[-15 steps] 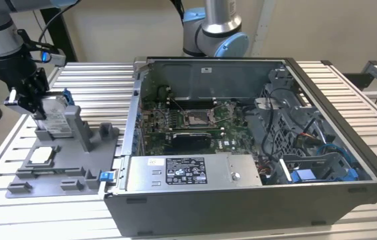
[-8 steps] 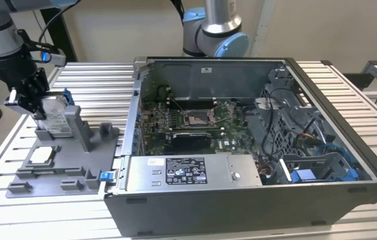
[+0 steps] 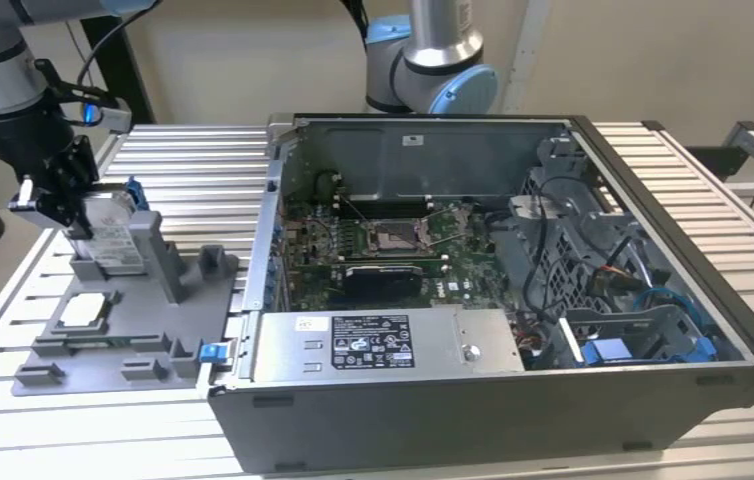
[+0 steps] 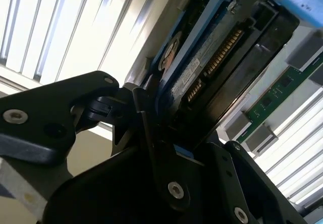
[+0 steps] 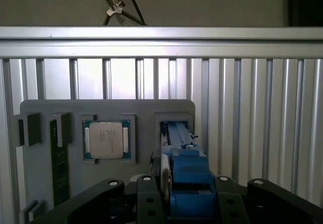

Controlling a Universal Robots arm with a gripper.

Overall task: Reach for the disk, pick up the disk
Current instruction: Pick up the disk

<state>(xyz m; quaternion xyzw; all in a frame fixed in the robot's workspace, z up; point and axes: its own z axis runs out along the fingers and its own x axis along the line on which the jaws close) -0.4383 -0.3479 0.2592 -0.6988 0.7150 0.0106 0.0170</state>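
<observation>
The disk (image 3: 113, 235) stands on edge in a slot of the grey fixture (image 3: 124, 345) at the exterior view's left, its white label and blue frame showing. My gripper (image 3: 77, 215) reaches down over its upper end. In the first wrist view the gripper (image 5: 191, 196) has a black finger pressed against each side of the disk's (image 5: 185, 166) blue frame. The second wrist view shows the disk's (image 4: 217, 67) connector edge clamped between the gripper's (image 4: 176, 133) fingers. The disk's lower end still sits in the fixture slot.
A small square silver chip (image 3: 84, 310) (image 5: 107, 140) lies in a pocket of the fixture beside the disk. A green memory stick (image 5: 59, 158) stands in another slot. The open computer case (image 3: 484, 250) lies to the exterior view's right on the slatted aluminium table (image 3: 177, 150).
</observation>
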